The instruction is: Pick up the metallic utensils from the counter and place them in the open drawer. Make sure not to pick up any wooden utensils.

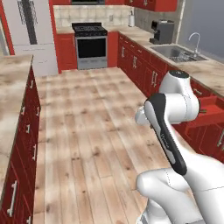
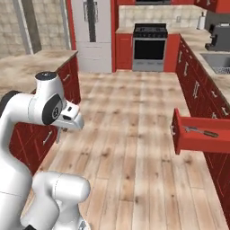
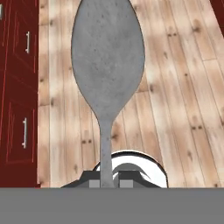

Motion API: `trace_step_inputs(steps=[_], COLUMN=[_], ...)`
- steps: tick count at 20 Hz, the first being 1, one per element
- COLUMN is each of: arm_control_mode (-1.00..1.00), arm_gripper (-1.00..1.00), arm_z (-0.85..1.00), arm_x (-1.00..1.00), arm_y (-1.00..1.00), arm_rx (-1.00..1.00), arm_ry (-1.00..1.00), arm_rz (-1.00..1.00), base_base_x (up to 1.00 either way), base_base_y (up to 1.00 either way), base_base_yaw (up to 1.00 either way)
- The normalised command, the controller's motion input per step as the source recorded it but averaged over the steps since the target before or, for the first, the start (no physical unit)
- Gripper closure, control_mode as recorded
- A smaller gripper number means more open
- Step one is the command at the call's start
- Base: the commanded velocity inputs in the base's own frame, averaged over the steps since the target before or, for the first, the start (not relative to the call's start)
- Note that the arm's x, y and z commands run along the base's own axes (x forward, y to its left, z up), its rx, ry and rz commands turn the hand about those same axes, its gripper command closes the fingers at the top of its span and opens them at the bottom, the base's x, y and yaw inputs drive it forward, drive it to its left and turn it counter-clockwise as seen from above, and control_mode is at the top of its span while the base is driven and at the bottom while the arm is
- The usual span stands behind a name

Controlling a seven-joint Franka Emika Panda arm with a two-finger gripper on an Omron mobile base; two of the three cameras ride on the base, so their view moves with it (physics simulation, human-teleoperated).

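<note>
A grey metal spoon (image 3: pixel 107 57) stands upright in the hand view, bowl away from the hand. My gripper (image 3: pixel 107 183) is shut on its thin handle. Below it lie wooden floor planks and red cabinet fronts. The hand (image 2: pixel 72 117) hangs over the floor between the counter (image 2: pixel 31 67) and the open drawer (image 2: pixel 197 140). That red drawer juts out of the right-hand cabinets, and a knife (image 2: pixel 201 131) with a silver blade and brown handle lies inside it. In the left base view the drawer (image 1: pixel 211 114) shows behind my arm and the counter (image 1: pixel 11 87) runs along the left.
A steel sink (image 1: pixel 177 52) and a coffee machine (image 1: pixel 162 31) sit on the right-hand marbled top. The stove (image 2: pixel 150 47) and a white fridge (image 2: pixel 92 31) stand at the far wall. Open wooden floor (image 2: pixel 130 134) lies between the counter and the cabinets.
</note>
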Motion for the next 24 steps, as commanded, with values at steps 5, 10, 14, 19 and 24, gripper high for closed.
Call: trace_step_inputs(steps=[5,10,14,19,24], arm_control_mode=[1.00,1.00,1.00,1.00,1.00], arm_gripper=[1.00,1.00,1.00,1.00,1.00], arm_z=[0.00,0.00,0.00,0.00,0.00], arm_x=[0.00,0.00,0.00,0.00,0.00], arm_y=[0.00,0.00,0.00,0.00,0.00], arm_rx=[0.00,0.00,0.00,0.00,0.00], arm_ry=[0.00,0.00,0.00,0.00,0.00], arm_rz=[0.00,0.00,0.00,0.00,0.00], base_base_x=[0.97,0.33,-0.02,0.09,0.22], base_base_y=[-1.00,-1.00,-1.00,-0.88,-0.74], base_base_yaw=[0.00,-0.04,-0.01,0.00,-0.04])
